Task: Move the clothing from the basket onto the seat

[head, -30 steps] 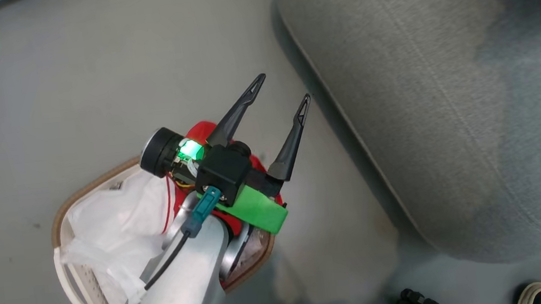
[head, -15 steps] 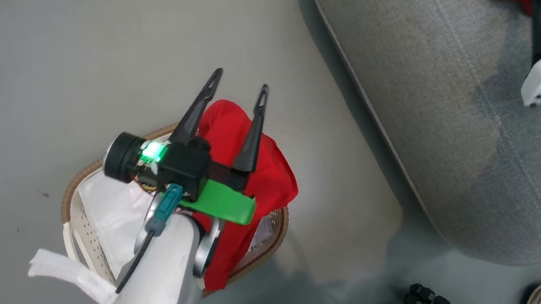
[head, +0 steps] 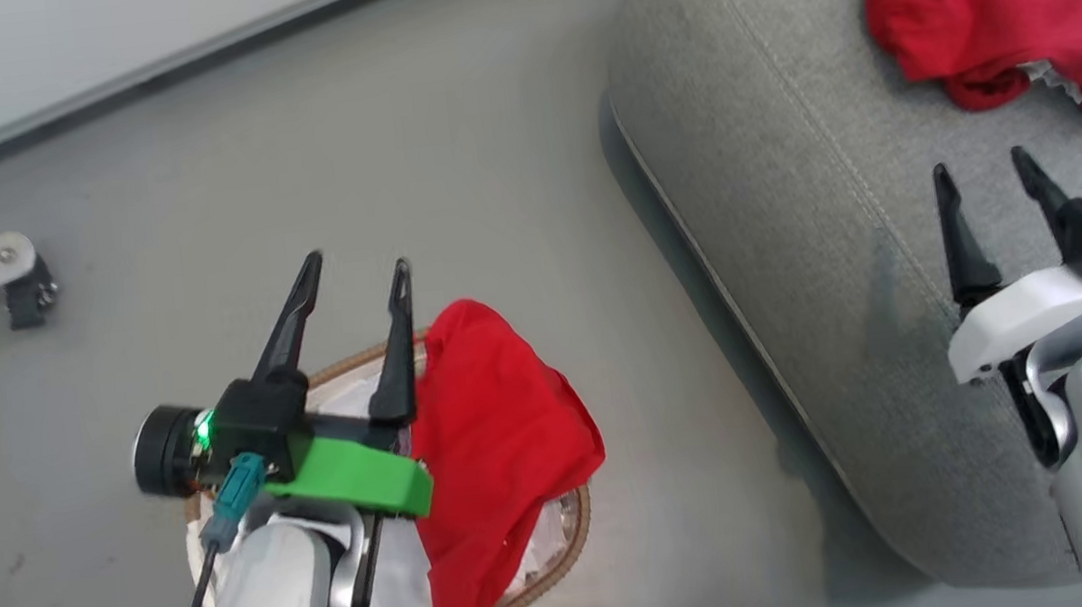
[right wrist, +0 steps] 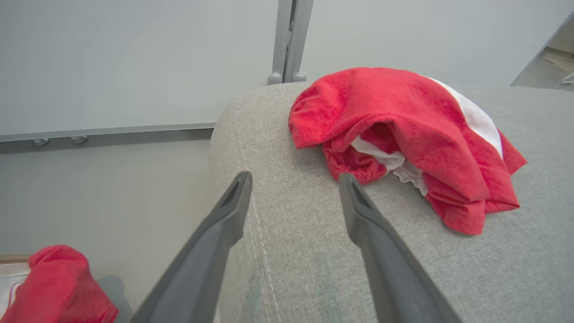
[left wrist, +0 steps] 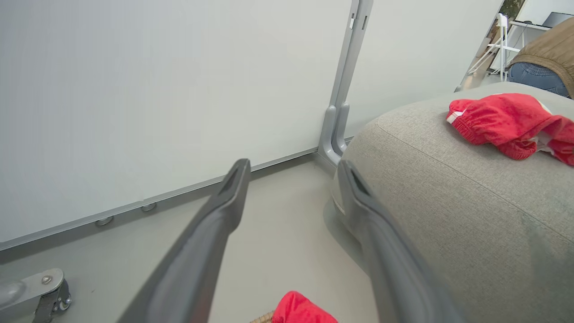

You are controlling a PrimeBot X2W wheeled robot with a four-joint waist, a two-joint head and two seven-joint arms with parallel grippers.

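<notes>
Item 1: red garment (head: 501, 448), draping over the right half of the basket (head: 576, 541), its long axis running from far rim to near rim, 1 fold hanging outside. We are placing it just right of the left gripper (head: 356, 261), which is hovering above the basket, fingers spread wide and holding nothing; we are judging this arm the nearer.

Item 2: second red garment (head: 1012, 3), lying on the seat (head: 793, 217) beyond the right gripper (head: 978, 160), whose fingers are likewise standing apart, empty.

The basket is also holding a white liner (head: 402, 590).
</notes>
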